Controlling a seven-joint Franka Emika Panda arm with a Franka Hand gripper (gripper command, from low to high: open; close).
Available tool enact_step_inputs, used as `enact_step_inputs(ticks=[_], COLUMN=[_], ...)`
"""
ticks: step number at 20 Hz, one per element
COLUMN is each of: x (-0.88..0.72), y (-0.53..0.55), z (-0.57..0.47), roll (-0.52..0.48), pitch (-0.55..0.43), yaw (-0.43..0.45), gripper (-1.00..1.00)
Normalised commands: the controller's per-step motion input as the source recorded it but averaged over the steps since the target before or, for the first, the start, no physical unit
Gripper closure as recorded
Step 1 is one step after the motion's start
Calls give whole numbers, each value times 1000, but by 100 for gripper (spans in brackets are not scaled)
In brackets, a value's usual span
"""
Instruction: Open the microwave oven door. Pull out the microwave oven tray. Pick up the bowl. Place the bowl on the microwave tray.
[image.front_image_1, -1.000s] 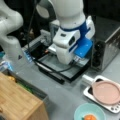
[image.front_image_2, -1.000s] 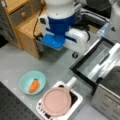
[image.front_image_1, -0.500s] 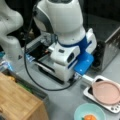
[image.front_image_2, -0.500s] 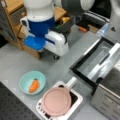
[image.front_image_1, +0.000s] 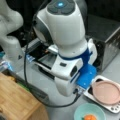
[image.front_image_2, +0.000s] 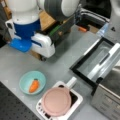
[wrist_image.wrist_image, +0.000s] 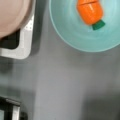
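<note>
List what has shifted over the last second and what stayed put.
The arm's wrist has swung away from the open microwave oven door toward the bowl in both front views. Its pincer shows in no view. The bowl, pink pan and door have not moved.

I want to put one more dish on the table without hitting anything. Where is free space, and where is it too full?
Free grey table lies between the bowl and the open microwave oven door, below the arm's white wrist. Crowded: the bowl nearly meets the white hot plate carrying the pink pan; the door spreads across that front view's right. The gripper is not visible.
</note>
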Motion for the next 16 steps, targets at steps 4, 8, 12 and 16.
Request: enact_step_inputs(ticks=[4,8,12,16], x=[452,367,325,304], y=[-356,-223,-172,-173], z=[61,35,-58,-103], roll=[-188,-174,-147,-118], pitch=[169,98,64,55], yaw=[182,124,100,94], gripper=[-100,-100,-100,-100])
